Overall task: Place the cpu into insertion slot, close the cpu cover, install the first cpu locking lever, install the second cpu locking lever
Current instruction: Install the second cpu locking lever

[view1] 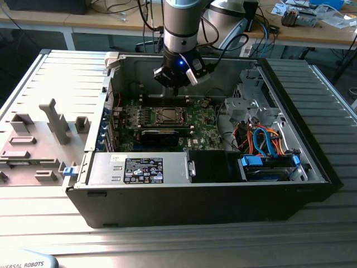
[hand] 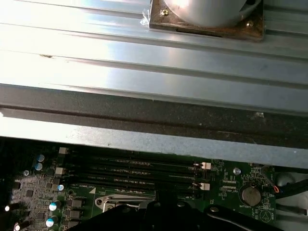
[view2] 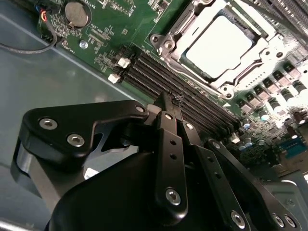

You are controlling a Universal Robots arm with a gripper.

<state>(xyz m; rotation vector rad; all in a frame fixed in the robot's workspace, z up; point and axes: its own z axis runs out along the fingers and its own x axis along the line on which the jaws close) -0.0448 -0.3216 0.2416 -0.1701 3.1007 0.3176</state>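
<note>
The gripper (view2: 174,111), fingers pinched shut and seemingly empty, hangs beside the seated cpu (view2: 219,45); drifting down risks scraping the memory slots (view2: 192,103).

open space above the insertion slot (view1: 167,116), memory slots (view2: 183,103) beside, case wall (view1: 223,72) behind

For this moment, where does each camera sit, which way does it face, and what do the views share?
Exterior view: off the arm, looking down into the open computer case; the arm and pincer hang over the motherboard.
Second wrist view: on the arm, past the shut pincer toward the cpu.
First wrist view: on the arm, across the memory slots to the case wall.
All share the motherboard.
</note>
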